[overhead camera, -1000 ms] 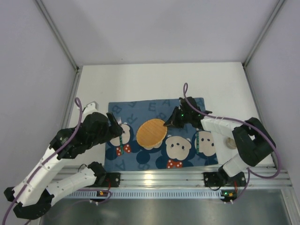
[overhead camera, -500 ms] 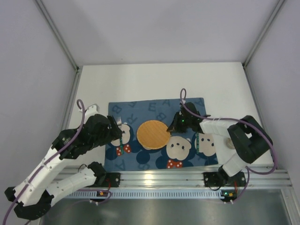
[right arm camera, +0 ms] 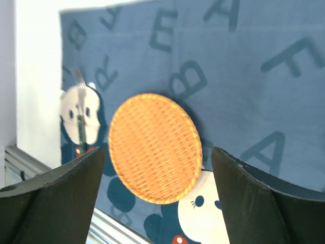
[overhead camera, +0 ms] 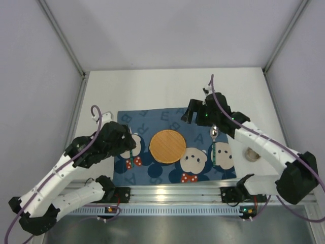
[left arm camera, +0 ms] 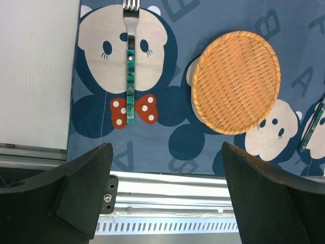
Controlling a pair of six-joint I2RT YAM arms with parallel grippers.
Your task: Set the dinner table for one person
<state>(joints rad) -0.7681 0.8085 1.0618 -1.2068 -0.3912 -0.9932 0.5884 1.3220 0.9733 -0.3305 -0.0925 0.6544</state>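
Note:
A round wicker plate (overhead camera: 167, 146) (left arm camera: 236, 82) (right arm camera: 155, 147) lies flat in the middle of the blue cartoon placemat (overhead camera: 167, 119) on the white dinner table (overhead camera: 152, 89). A green-handled fork (left arm camera: 130, 76) (overhead camera: 131, 151) lies left of the plate. On the plate's right is a green-handled spoon (overhead camera: 214, 145). My right gripper (overhead camera: 192, 114) (right arm camera: 157, 155) hovers open above the mat, behind and to the right of the plate, and holds nothing. Over the mat's near left part, by the fork, my left gripper (overhead camera: 123, 140) (left arm camera: 165, 152) is open and empty.
A ribbed aluminium rail (overhead camera: 172, 190) (left arm camera: 172, 185) runs along the table's near edge. A small beige round object (overhead camera: 250, 154) sits on the table right of the mat. Grey walls stand on three sides.
My right gripper opened, let go of the wicker plate, and rose back and to the right. The plate now lies flat, slightly nearer the mat's centre. The left arm shifted a little.

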